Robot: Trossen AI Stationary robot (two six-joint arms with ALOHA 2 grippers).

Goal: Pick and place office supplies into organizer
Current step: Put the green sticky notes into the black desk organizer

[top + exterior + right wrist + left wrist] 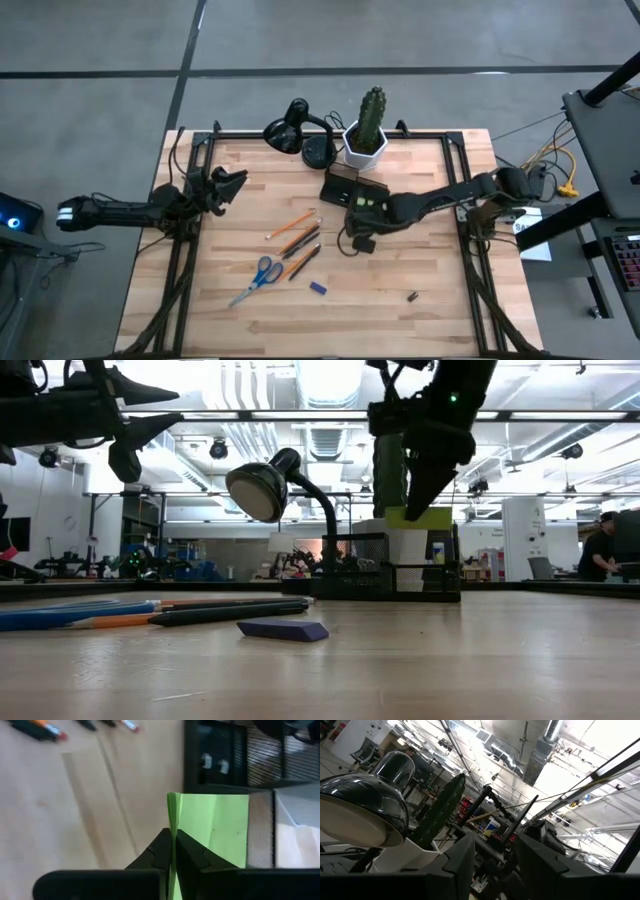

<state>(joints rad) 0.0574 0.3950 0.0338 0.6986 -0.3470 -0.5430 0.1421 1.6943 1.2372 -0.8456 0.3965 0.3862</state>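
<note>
The right gripper point(172, 851) is clamped shut on the lime-green sticky-note pad point(212, 827), holding it on edge just above the front of the organizer point(352, 187), whose dark mesh compartments show just beyond the pad in the right wrist view. From overhead the pad is almost wholly hidden under the right arm; in the low view it shows as a green strip in front of the organizer's top edge. The left gripper point(228, 186) hangs above the table well to the left of the organizer, fingers point(455, 865) parted and holding nothing. In front of the organizer lie the pencils point(297, 238), the scissors point(258, 279) and the small blue block point(318, 288); a tiny dark bit point(412, 296) is too small to identify. Just behind the organizer stand the desk lamp point(293, 133) and the cactus pot point(367, 143).
</note>
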